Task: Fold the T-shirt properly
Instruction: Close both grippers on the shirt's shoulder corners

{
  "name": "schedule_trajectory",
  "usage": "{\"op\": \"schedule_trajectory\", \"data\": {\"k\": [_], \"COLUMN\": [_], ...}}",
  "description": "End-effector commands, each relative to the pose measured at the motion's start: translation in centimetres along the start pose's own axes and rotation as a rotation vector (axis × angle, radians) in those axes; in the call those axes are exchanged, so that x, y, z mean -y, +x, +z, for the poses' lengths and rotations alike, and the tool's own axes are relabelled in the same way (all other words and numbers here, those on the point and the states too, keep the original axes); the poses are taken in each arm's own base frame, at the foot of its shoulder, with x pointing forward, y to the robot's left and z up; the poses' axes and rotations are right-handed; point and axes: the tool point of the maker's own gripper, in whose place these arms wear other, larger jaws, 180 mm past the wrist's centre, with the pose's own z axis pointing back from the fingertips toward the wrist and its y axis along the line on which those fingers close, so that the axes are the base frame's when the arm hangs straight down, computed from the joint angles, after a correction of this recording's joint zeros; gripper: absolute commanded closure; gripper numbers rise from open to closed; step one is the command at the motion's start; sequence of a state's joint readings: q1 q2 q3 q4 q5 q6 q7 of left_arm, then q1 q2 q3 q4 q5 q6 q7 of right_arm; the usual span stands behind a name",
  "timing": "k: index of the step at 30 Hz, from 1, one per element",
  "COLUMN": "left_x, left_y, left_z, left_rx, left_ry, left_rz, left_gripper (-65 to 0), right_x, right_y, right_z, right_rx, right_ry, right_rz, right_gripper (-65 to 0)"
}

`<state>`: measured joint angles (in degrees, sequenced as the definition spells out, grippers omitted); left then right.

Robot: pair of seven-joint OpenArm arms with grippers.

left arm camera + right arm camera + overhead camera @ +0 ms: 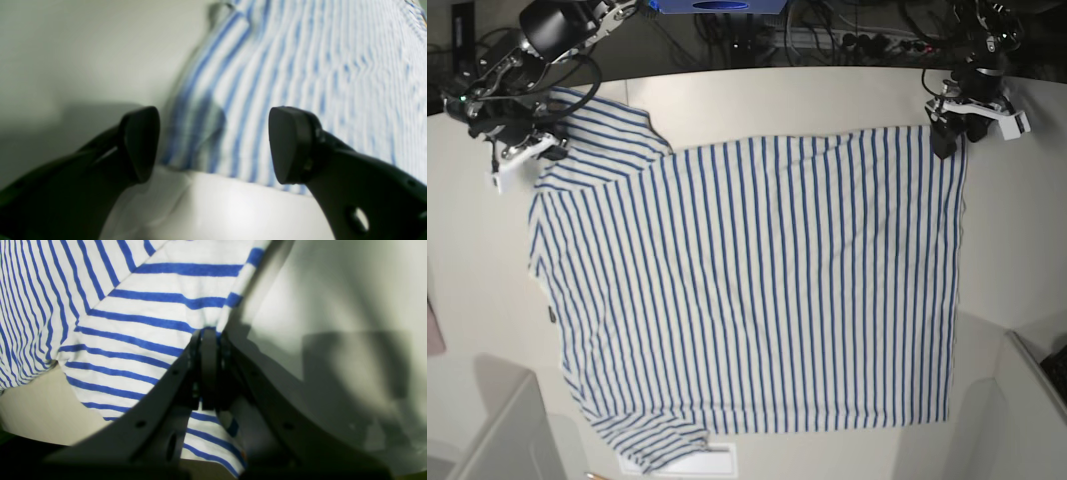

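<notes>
The T-shirt [757, 290], white with thin blue stripes, lies spread flat on the white table, neck to the left and hem to the right. My right gripper [545, 148] is at its far left corner by the sleeve. In the right wrist view the right gripper [208, 336] is shut on the edge of the striped cloth [150, 306]. My left gripper [944, 140] is at the far right hem corner. In the left wrist view the left gripper [213, 146] is open, well above the table, with the shirt's corner [300, 66] between and beyond its fingers [287, 146].
The table [487, 260] ends at the back, with cables and dark gear [847, 35] behind it. A grey box [487, 430] stands at the near left and another raised edge [1032, 380] at the near right. A white slip [697, 462] lies by the near sleeve.
</notes>
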<state>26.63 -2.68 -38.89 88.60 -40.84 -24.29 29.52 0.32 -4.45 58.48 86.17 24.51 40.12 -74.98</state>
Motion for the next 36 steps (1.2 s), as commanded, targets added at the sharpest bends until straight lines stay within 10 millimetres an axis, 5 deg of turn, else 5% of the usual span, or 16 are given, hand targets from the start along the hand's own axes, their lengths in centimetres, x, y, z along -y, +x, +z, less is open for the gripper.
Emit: {"op": "schedule_trajectory", "data": {"k": [1, 12, 23, 30, 36], "left_x": [-0.1, -0.2, -0.7, -1.5, -0.1], "left_y": [-2.6, -2.9, -1.8, -0.6, 1.0], "left_z": [0.2, -0.1, -0.7, 0.5, 2.4], "left_rx": [-0.105, -0.078, -0.071, -0.064, -0.039], "left_ry": [0.014, -0.028, -0.033, -0.018, -0.042], "left_rz": [-0.001, 0.16, 0.152, 0.093, 0.003], "left_gripper": [-48.5, -47.2, 0.0, 0.0, 0.0], "right_x": [1.1, 1.1, 1.3, 2.0, 2.1], "right_y": [-3.7, -3.7, -3.9, -2.8, -2.4], "right_z": [-0.1, -0.1, 0.0, 2.1, 2.6], "right_rx": [-0.173, -0.173, -0.177, -0.118, -0.103], "right_ry": [-0.063, -0.063, -0.067, -0.138, -0.151], "right_rz": [-0.003, -0.003, -0.004, 0.032, 0.04], "right_gripper": [0.0, 0.0, 0.0, 0.0, 0.0]}}
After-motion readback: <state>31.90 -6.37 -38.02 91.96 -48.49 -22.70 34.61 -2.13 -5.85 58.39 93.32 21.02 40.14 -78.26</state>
